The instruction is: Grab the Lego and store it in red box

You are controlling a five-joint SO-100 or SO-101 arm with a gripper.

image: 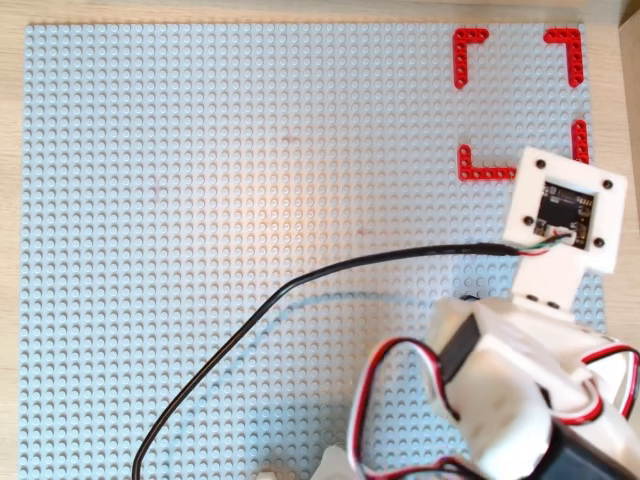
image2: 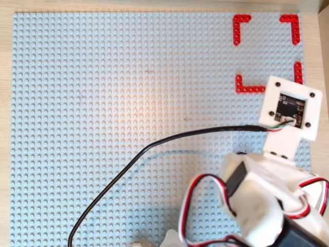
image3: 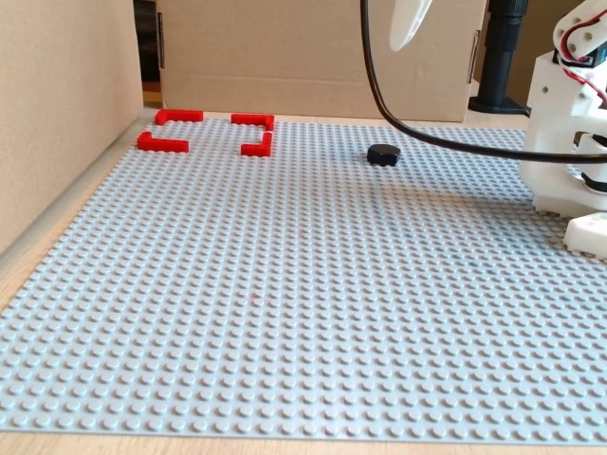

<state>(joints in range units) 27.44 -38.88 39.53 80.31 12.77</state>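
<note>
In the fixed view the Lego (image3: 381, 154) lies on the baseplate (image3: 285, 303) near its far edge, right of the red box (image3: 207, 131), below one raised white fingertip of the gripper (image3: 410, 24), whose opening cannot be judged.

Both overhead views look straight down on the grey baseplate (image: 250, 250) from the same spot (the two pictures match). The fixed view sits low at one baseplate edge, close in, looking across the studs toward the red box (image3: 204, 131), which all three views show.
</note>
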